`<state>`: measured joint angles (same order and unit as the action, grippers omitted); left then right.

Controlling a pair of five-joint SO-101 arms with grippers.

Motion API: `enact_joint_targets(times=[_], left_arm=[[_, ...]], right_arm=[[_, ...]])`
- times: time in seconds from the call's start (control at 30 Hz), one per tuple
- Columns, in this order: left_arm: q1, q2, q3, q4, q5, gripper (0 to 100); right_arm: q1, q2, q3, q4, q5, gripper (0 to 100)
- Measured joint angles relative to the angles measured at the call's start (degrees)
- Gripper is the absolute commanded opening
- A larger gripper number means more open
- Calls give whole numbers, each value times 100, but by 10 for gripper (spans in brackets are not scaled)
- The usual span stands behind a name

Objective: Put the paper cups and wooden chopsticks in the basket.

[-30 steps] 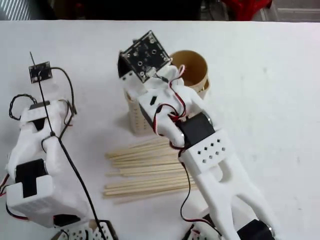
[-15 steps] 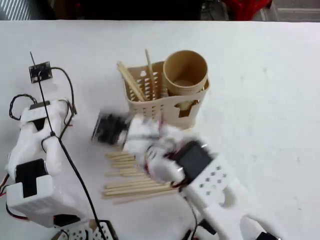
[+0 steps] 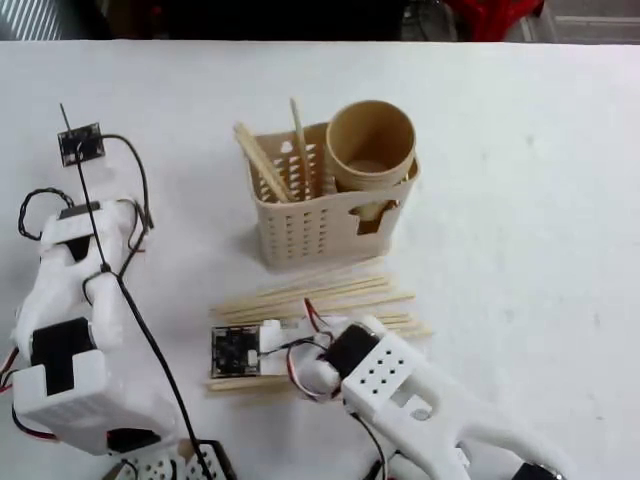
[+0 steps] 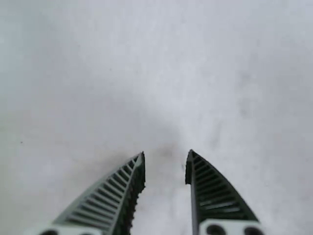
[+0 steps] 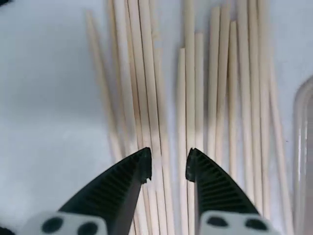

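White table (image 3: 520, 200): right hand (image 5: 166, 162) dropped from basket (image 3: 310, 235) to loose chopsticks (image 3: 330, 295), spread; left hand (image 4: 165, 166) spread.

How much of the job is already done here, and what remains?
Done: paper cups and a few chopsticks stand in the basket. In hand: nothing; the right arm's jaws hang open over the chopstick pile. Left: that whole pile on the table.

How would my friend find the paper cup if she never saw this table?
On the white table, find the beige slotted basket near the middle. The paper cup stands upright in one end of it. It is round, brown and open-topped, while its neighbours are thin wooden chopsticks.
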<state>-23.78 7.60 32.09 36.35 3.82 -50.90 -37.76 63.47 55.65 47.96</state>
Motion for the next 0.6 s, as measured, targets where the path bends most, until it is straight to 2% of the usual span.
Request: enact_joint_targets(times=[0.23,0.37,0.5,0.6], left_arm=[[0,0,0,0,0,155],[0,0,0,0,0,155],[0,0,0,0,0,155],[0,0,0,0,0,155]], right_arm=[[35,413,114,-404,35,127],[466,1020,-141,-659,53,126],[580,1424,-255,-862,70,125],[607,1495,-281,-932,70,84]])
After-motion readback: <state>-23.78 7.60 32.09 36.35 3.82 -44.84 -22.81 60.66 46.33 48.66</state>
